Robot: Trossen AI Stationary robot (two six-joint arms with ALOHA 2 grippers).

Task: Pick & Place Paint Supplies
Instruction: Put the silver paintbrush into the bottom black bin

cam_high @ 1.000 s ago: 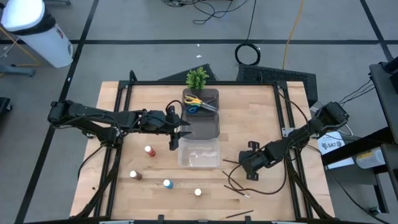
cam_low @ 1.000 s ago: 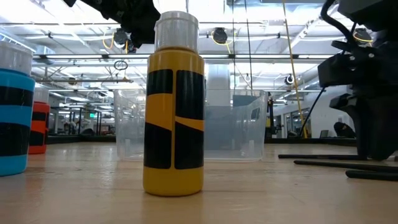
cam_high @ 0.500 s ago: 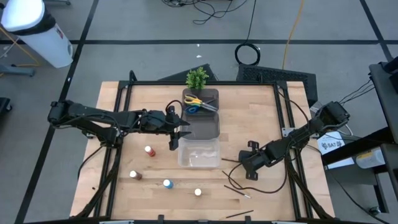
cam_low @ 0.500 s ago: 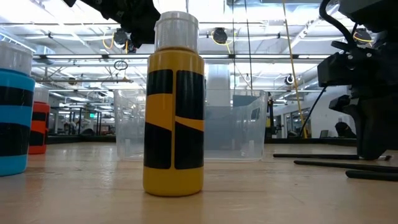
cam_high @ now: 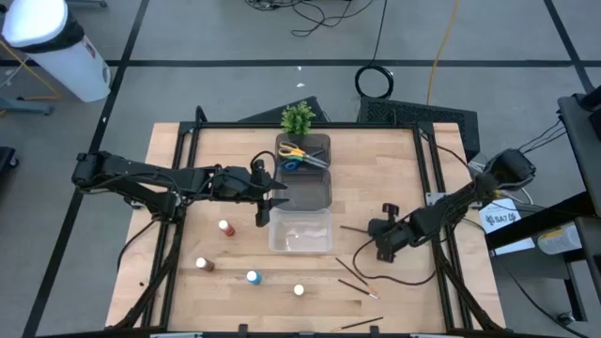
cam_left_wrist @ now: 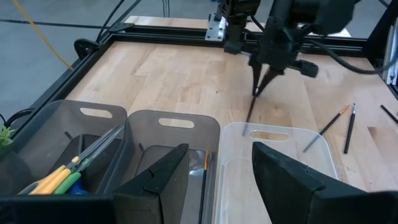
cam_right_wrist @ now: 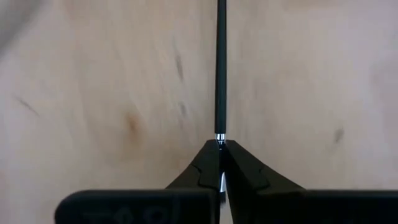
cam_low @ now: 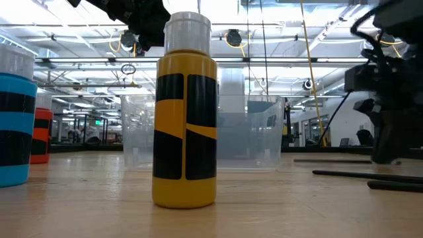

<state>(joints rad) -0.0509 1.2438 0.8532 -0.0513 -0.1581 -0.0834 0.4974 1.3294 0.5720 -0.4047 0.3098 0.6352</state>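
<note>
My right gripper (cam_high: 379, 232) is right of the clear bin (cam_high: 300, 231), shut on a thin dark paintbrush (cam_high: 357, 228). In the left wrist view the right gripper (cam_left_wrist: 268, 70) shows farther off with the paintbrush (cam_left_wrist: 254, 106) slanting down from it. My left gripper (cam_high: 274, 199) hovers open over the bins' left side, touching nothing. Red (cam_high: 225, 227), brown (cam_high: 202, 265), blue (cam_high: 252, 277) and pale-capped (cam_high: 299, 290) bottles stand on the table. Scissors (cam_high: 299, 156) lie in the far dark bin. More brushes (cam_high: 355, 283) lie near the right gripper. My right gripper pinches the paintbrush between its two fingertips (cam_right_wrist: 208, 163), at the shiny metal collar (cam_right_wrist: 219, 137). The brush runs on along the line of the fingers (cam_right_wrist: 219, 68). The fingers point down, and the brush slants below them toward the clear bin.
Three bins sit in a row at the table's middle: two dark ones (cam_high: 305, 189) and the clear one nearest. A green potted plant (cam_high: 298, 117) stands beyond them. In the low view the yellow bottle (cam_low: 185, 125) stands in front of the clear bin (cam_low: 264, 132).
My right gripper has risen and shifted a little toward the table's far edge, taking the paintbrush up with it. The brush's free end has shifted toward the table's far edge. My left arm has kept still.
</note>
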